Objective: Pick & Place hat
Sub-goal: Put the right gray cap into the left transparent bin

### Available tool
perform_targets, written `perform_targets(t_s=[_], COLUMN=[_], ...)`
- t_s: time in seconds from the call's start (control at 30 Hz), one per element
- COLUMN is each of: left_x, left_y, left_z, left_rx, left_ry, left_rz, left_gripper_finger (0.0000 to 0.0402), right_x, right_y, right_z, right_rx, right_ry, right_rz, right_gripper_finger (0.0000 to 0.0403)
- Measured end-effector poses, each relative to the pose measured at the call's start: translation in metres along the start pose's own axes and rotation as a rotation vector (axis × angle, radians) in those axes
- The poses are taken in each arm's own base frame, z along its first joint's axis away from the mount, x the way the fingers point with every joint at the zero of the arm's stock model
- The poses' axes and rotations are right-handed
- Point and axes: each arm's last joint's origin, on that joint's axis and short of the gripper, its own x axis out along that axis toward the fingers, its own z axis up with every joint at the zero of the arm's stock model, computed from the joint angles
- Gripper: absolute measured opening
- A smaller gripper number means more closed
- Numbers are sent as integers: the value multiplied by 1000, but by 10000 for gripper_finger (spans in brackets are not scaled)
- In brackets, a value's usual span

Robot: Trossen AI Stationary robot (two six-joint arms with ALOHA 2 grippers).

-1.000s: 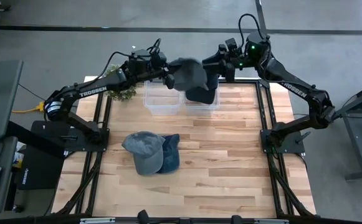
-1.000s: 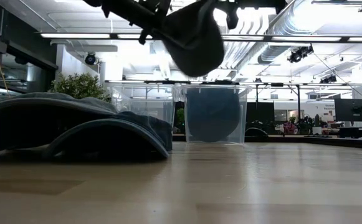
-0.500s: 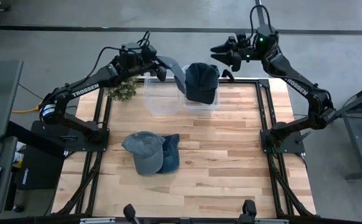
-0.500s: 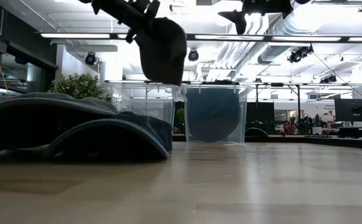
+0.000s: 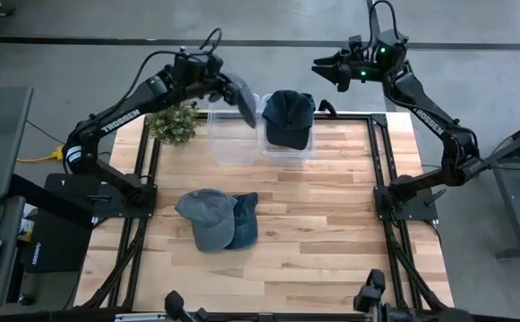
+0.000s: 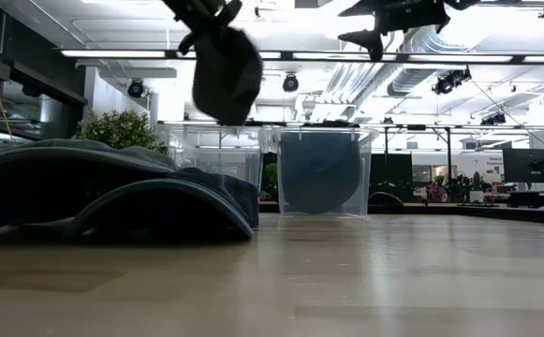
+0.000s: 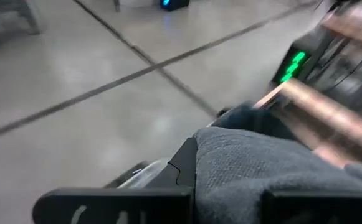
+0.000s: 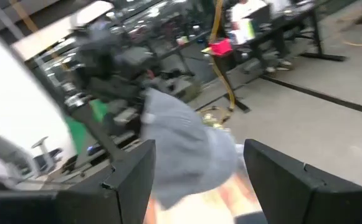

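Note:
My left gripper [image 5: 219, 87] is shut on a grey hat [image 5: 241, 98], high above the left clear bin [image 5: 233, 141] at the table's far edge. In the low view the hat [image 6: 227, 70] hangs over that bin [image 6: 217, 154]. My right gripper [image 5: 325, 71] is open and holds nothing, raised beyond the far edge to the right of the hat. A navy hat [image 5: 288, 118] sits in the right clear bin [image 6: 320, 173]. A second grey hat [image 5: 208, 217] and a second navy hat [image 5: 245, 221] lie overlapping on the table. My left gripper pinches the grey hat by its upper edge [image 7: 230, 155] between the two fingers; brim or crown, I cannot tell. The fingers come at it from the table's left. The hat is lifted clear and hangs slack below the fingers [image 6: 206, 23].
A small green plant [image 5: 175, 125] stands left of the bins at the far left corner. The wooden table [image 5: 331, 250] is bare on its right half and near side. Black frame rails [image 5: 380, 170] run along the left and right edges.
My right gripper has let go of the grey hat and drawn back toward the far right. My left gripper has carried the hat leftward, from over the right bin to over the left bin. The hat has swung down and now hangs from the left gripper alone.

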Motion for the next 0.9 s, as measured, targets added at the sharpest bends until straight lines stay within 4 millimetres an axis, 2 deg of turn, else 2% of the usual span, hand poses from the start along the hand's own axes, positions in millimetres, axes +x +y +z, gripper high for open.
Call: perform_targets(t_s=[0.1,0.27,0.47,0.9], left_x=[0,3,13,53], left_y=[-2,3,11,11], left_z=[5,-3,-13,-32], left_rx=[-122,-281,-315,-413], left_ry=[-8,80,156,249], left_rz=[-32,-26,54,100], left_gripper_finger=[0,0,0,0], right_x=[-7,-16,-18,-19], right_y=[-8,-17,-19,-23], right_z=[0,0,-1,-10], right_rx=[16,22,-3,-36], right_ry=[5,10,21,88], right_rz=[-50,-96,-104,-156], right_gripper_finger=[238,238,238,238])
